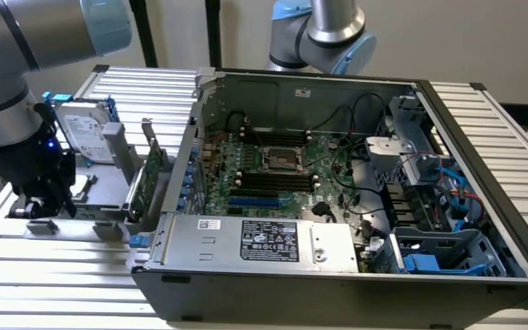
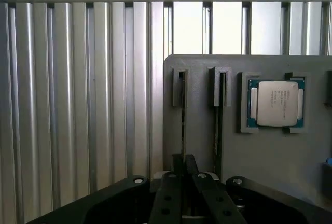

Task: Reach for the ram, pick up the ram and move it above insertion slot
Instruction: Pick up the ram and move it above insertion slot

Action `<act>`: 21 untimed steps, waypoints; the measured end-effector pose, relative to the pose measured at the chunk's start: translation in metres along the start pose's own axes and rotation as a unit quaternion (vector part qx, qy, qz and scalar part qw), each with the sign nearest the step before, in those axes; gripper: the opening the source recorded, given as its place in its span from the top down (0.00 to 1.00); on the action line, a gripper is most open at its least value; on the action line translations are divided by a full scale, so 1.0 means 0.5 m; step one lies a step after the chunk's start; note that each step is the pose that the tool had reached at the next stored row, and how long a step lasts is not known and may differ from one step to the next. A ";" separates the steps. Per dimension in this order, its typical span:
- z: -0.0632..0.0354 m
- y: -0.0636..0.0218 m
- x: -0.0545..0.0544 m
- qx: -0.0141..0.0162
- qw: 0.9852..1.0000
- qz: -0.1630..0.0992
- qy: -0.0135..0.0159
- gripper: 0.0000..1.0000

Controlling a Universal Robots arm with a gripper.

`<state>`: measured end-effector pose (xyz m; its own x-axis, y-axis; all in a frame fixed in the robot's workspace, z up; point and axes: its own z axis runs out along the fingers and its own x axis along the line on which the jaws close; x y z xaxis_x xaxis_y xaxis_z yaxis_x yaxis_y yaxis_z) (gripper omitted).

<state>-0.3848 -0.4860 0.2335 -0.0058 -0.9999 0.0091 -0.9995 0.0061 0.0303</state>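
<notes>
1. The exterior view gives the wide scene. A grey-and-blue robot arm (image 1: 7,103) stands on the exterior view's left. The open black PC case (image 1: 337,302) holds a green motherboard (image 1: 273,172) and a silver power-supply box (image 1: 255,240). Just beside the arm is a silver hard drive in a blue frame (image 1: 85,137). A larger green expansion card w/ metal bracket (image 1: 154,172) stands upright betw. drive and case. A 2nd grey-and-blue arm joint (image 1: 324,34) shows behind the case.
2. The wrist view gives close detail instead. A grey plastic holder plate (image 2: 259,172) lies on the ribbed aluminium counter (image 2: 78,105). It has two narrow slots and a square pocket w/ a silver-lidded CPU on a green board (image 2: 274,103).
3. The ram (image 2: 182,115) is a long thin circuit-board stick, seen edge-on as a dark line. It is seated in the slot farthest from the CPU pocket, not lifted. A 2nd like stick (image 2: 219,125) sits in the slot betw. it and the CPU.
4. The ram stands on its long edge. Its long axis lies flat along the holder, parallel to the counter's ribs, running straight away from the wrist camera.
5. The black pincer (image 2: 183,157) is low over the holder. Its fingers (image 2: 168,193) are drawn nearly together w/ only a stick-thin gap. The ram's middle sits in that gap, so the pincer looks clenched on the ram. It touches nothing else that I can see.
</notes>
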 end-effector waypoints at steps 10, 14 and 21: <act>-0.091 -0.010 0.002 0.000 1.000 -0.021 -0.005 0.86; -0.128 -0.017 0.003 0.000 0.999 -0.032 -0.009 0.86; -0.193 -0.061 0.003 0.000 0.999 -0.038 -0.013 0.86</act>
<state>-0.3516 -0.4869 0.3290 0.0685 -0.9975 -0.0195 -0.9972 -0.0691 0.0293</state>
